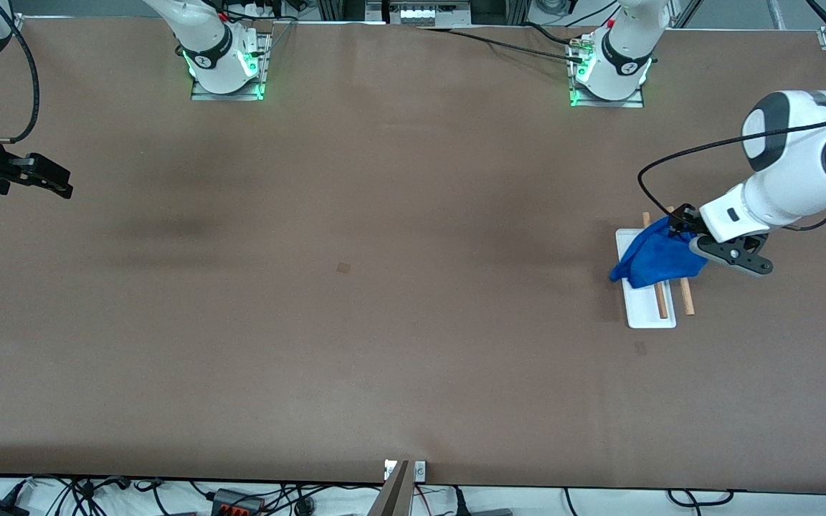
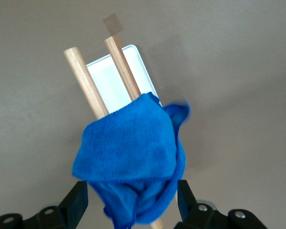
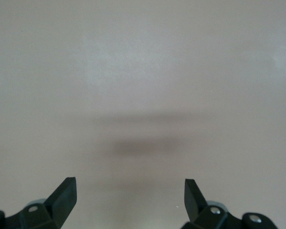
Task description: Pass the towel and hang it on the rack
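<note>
Towel [image 1: 653, 259] draped over rack [image 1: 648, 309], left end effector [image 1: 700, 240] spread beside it
Right end effector [image 1: 44, 178], spread and empty, waits over the tabletop's [image 1: 355, 301] other end

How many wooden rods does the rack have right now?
2. Both rods lie side by side over the rack's white base at the left arm's end, partly covered by the blue towel.

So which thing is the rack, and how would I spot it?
Look at the brown table, toward the left arm's end. There stands the rack: a white flat base with two wooden rods above it. A blue towel lies draped over the rods, with the left claw open right beside it.
</note>
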Tool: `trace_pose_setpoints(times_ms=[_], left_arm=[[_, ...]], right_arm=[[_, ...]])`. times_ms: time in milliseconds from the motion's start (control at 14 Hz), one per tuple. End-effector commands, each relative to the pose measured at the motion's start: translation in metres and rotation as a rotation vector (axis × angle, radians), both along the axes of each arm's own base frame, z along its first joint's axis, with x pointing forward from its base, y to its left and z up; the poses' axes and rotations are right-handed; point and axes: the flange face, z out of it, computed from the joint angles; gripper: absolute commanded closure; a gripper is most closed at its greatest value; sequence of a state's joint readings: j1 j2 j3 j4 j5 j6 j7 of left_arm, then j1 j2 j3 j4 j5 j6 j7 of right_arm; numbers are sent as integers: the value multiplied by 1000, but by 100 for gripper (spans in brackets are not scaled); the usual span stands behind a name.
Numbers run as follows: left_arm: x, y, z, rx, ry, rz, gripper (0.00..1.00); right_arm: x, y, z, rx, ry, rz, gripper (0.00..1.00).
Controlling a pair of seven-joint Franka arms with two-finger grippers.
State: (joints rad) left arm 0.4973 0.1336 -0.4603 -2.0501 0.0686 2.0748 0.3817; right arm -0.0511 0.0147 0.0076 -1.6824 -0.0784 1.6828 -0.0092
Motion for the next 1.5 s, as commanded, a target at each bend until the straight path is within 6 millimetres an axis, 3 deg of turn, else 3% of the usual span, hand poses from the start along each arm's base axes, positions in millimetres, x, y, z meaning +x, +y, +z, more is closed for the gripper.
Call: trace_pose_setpoints(times_ms=[0,287,502,717,1147,1433], left_arm=[[7,2,22,-17,31,11,16],[10,3,37,-14,39,16,16],[18,6,63,-14,39,30,13],[23,5,85,-17,49,35,0],[30,0,130,-47,35,65,0],[52,-9,159,-88,129,73,0]], right_arm=[[-2,-2,13,19,-23,4,0],[-2,-2,15,19,-27,3,0],[-1,-8,17,20,-33,-8,0],[-1,-7,17,21,-31,-7,0],[-8,-6,18,23,2,-14,0],[-7,-3,14,22,3,5,0]])
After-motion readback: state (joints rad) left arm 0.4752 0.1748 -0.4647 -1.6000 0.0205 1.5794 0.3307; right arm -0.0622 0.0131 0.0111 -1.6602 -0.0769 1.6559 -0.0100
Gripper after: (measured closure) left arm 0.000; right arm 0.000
